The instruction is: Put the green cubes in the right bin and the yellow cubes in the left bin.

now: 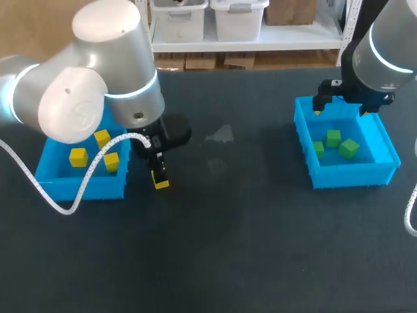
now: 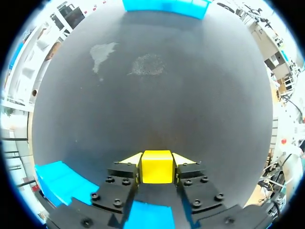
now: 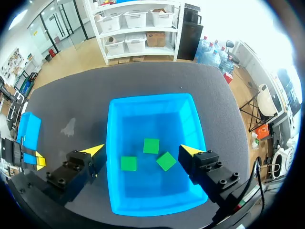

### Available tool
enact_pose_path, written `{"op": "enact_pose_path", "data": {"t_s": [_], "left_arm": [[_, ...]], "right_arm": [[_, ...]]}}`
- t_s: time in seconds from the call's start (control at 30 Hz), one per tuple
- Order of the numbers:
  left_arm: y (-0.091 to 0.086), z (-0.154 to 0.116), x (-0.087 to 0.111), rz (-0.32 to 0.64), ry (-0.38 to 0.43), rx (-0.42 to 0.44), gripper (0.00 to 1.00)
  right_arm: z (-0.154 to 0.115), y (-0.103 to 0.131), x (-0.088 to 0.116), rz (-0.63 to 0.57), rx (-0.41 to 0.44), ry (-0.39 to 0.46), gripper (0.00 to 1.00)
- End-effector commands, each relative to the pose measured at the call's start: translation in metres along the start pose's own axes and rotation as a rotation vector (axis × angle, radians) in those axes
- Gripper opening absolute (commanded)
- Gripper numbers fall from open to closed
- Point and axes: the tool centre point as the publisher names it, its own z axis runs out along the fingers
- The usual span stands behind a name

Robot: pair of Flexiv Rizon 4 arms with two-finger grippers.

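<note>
A yellow cube (image 2: pixel 157 168) sits on the dark table, and both fingers of my left gripper (image 2: pixel 157 162) press against its sides. In the head view that gripper (image 1: pixel 159 176) stands just right of the left blue bin (image 1: pixel 85 190), which holds three yellow cubes (image 1: pixel 78 156). Over the right blue bin (image 1: pixel 352 175) hangs my right gripper (image 1: pixel 341 111), open and with nothing in it. Three green cubes (image 3: pixel 151 145) lie on that bin's floor (image 3: pixel 143 191), below the gripper (image 3: pixel 143 150).
A pale smudge (image 1: pixel 221 135) marks the table's middle. The wide dark surface between the two bins holds no other objects. A white cable (image 1: pixel 39 189) loops from my left arm over the left bin's front.
</note>
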Motion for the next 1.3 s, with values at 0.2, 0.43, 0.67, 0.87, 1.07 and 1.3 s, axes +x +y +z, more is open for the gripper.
{"op": "enact_pose_path", "data": {"t_s": [0.2,0.43,0.67,0.87,1.07,1.3], "left_arm": [[0.024,-0.028,-0.009,-0.110,-0.095,-0.021,0.00],[0.055,-0.068,-0.013,-0.257,-0.221,-0.064,0.00],[0.085,-0.096,0.012,-0.389,-0.290,-0.127,0.00],[0.103,-0.110,0.043,-0.533,-0.348,-0.151,0.00],[0.108,-0.115,0.072,-0.644,-0.381,-0.175,0.00],[0.109,-0.108,0.091,-0.689,-0.354,-0.192,0.01]], "right_arm": [[0.000,0.000,0.001,0.001,0.001,-0.004,1.00],[0.000,0.000,0.001,0.001,0.001,-0.004,1.00],[0.000,0.000,0.001,0.001,0.001,-0.004,1.00],[0.000,0.000,0.001,0.001,0.001,-0.004,1.00],[0.000,0.000,0.001,0.001,0.001,-0.004,1.00],[0.000,0.000,0.001,0.001,0.001,-0.004,1.00]]}}
